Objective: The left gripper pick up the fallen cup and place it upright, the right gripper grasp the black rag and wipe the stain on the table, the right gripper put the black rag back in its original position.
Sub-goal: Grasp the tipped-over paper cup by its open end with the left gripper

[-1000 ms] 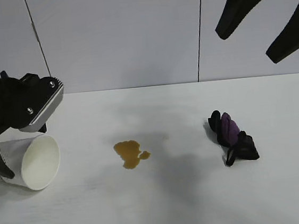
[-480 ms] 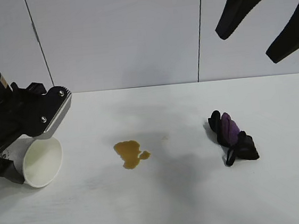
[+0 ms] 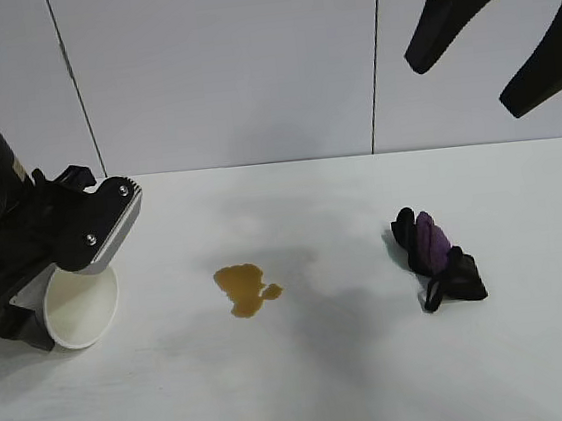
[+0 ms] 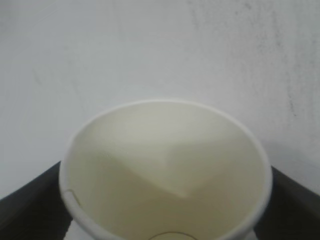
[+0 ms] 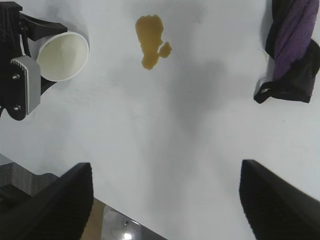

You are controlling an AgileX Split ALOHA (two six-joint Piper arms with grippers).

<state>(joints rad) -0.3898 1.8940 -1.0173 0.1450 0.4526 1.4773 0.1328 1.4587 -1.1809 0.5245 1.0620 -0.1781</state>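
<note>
The white cup (image 3: pixel 82 307) lies tilted at the table's left, its open mouth facing right and forward. My left gripper (image 3: pixel 44 296) straddles it, a black finger on each side of the rim; the left wrist view looks straight into the cup (image 4: pixel 165 170). The amber stain (image 3: pixel 244 288) sits mid-table. Right of it lies the black rag (image 3: pixel 437 257), bunched, with its purple patch. My right gripper (image 3: pixel 499 32) hangs open high above the rag, nothing between its fingers. Its wrist view looks down on the cup (image 5: pixel 62 56), the stain (image 5: pixel 151 40) and the rag (image 5: pixel 292 55).
The white table (image 3: pixel 330 386) runs back to a pale panelled wall (image 3: pixel 226 65). The table's near edge (image 5: pixel 125 220) shows in the right wrist view, with floor beyond it.
The left gripper has swung right, open around the cup, and the cup's mouth has turned narrower and shifted right. The right gripper, rag and stain have not moved.
</note>
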